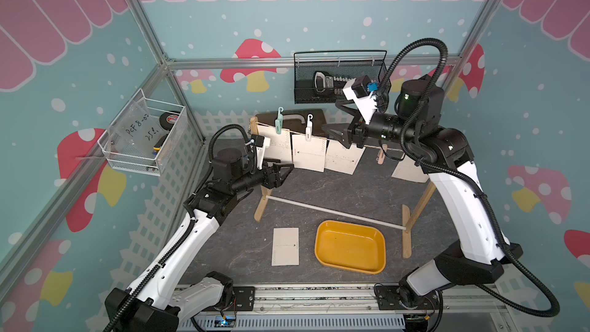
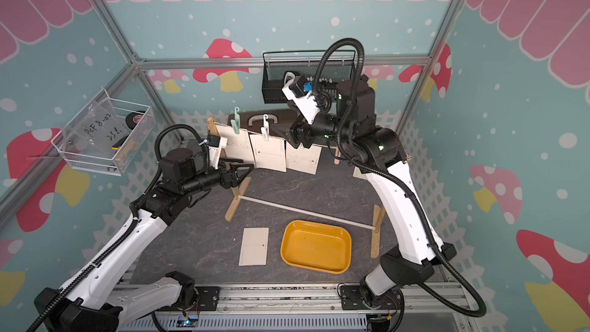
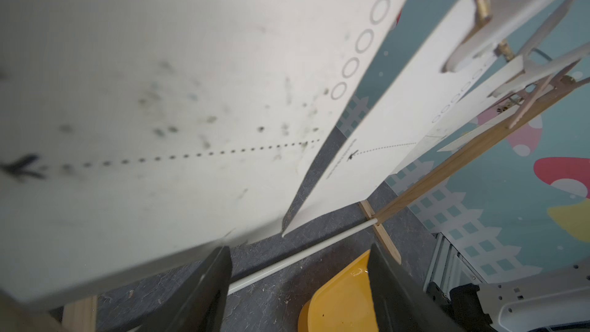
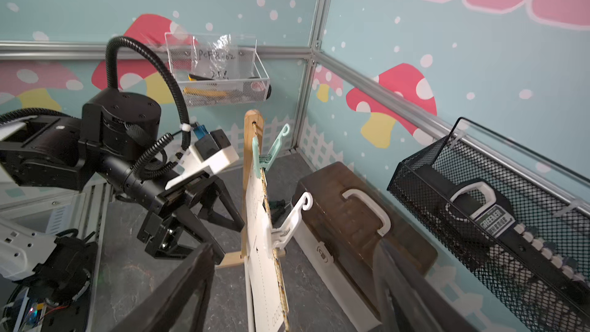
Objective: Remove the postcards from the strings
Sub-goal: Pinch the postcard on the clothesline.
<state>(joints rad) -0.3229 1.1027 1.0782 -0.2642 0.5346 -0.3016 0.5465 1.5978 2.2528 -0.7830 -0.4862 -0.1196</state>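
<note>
**Cards on the line, both grippers open beside them**

String [image 1: 293,129] spans two wooden posts [image 1: 263,193] across the far half of the table [image 1: 319,186]; a white rod [image 1: 332,212] joins their feet. Postcards [image 1: 308,154] hang from it side by side
- Leftmost card [image 1: 279,150]: under a green clothespin [image 1: 278,122]
- Second card [image 1: 306,161]: under a white clothespin [image 1: 308,129]
- Third card [image 1: 346,161]: next to the right, top edge behind the right gripper
- Fourth card [image 1: 409,171]: farther right, mostly behind the right arm, fastening hidden
- Fifth card [image 1: 285,246]: flat on the table, near side, just left of the yellow tray [image 1: 349,245] and apart from it

Right gripper [image 1: 336,137]: up at the string, over the third card. Its wrist view shows the fingers [image 4: 188,282] spread wide, the row of cards edge-on between them, neither finger touching; nothing held

Left gripper [image 1: 285,175]: low, by the left post, at the bottom corner of the leftmost card. Fingers [image 3: 204,282] apart, only table, rod and tray between them; the card's edge sits just above one tip, contact unclear
</note>
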